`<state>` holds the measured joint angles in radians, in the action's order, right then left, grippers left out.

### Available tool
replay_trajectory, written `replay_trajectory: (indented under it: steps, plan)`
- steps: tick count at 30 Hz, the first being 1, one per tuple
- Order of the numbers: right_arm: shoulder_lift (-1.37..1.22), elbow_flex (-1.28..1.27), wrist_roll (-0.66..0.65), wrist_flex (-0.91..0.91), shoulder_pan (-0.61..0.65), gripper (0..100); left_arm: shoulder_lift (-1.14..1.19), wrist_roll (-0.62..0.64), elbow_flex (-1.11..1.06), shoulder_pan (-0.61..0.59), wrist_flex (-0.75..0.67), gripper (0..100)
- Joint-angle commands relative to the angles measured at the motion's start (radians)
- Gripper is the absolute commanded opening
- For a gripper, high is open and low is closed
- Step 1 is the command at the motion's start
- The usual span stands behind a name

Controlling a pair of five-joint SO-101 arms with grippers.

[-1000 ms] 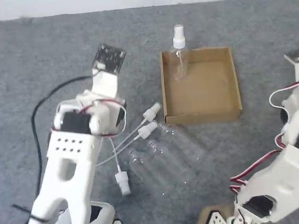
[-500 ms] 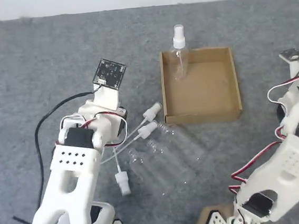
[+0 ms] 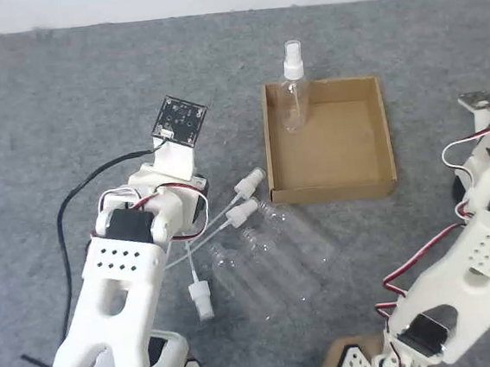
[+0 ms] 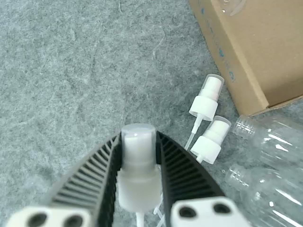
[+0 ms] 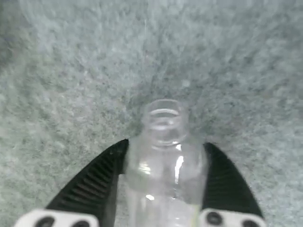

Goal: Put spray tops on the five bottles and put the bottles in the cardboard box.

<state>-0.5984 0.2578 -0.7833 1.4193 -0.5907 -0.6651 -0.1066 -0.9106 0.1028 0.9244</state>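
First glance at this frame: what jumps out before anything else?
Each arm has half of a pair: the left gripper is shut on a spray top, the right gripper on an uncapped clear bottle. One capped bottle stands in the far left corner of the cardboard box, while three topless bottles and loose spray tops lie by its near left corner.

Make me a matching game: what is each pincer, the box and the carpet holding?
Things:
1. left pincer
2. right pincer
3. brown cardboard box
4. grey carpet

Holds:
A. clear plastic bottle with white spray top on, standing
B. one clear open-necked bottle, gripped
C. one white plastic spray top, gripped
D. loose spray tops and open bottles, lying

Pairs: 1-C, 2-B, 3-A, 4-D
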Motion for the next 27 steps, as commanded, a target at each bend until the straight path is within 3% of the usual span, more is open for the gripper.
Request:
replay_trajectory:
  steps: [1,5,13,20,27]
  plan:
    - [0.028,0.061,0.005,-0.008,-0.010,3.5,-0.041,0.009,0.007,-0.005,-0.023,1]
    - [0.031,0.141,0.008,0.036,-0.010,0.6,-0.041,0.011,0.007,-0.005,-0.023,1]
    - [0.213,0.388,0.091,0.312,0.056,0.5,-0.049,0.011,0.013,0.003,-0.023,1]
    - [0.479,0.387,0.235,0.374,0.208,0.5,-0.081,0.012,0.045,-0.008,-0.012,1]
    - [0.783,0.158,0.334,0.366,0.452,0.5,-0.362,0.012,0.136,-0.080,0.121,1]
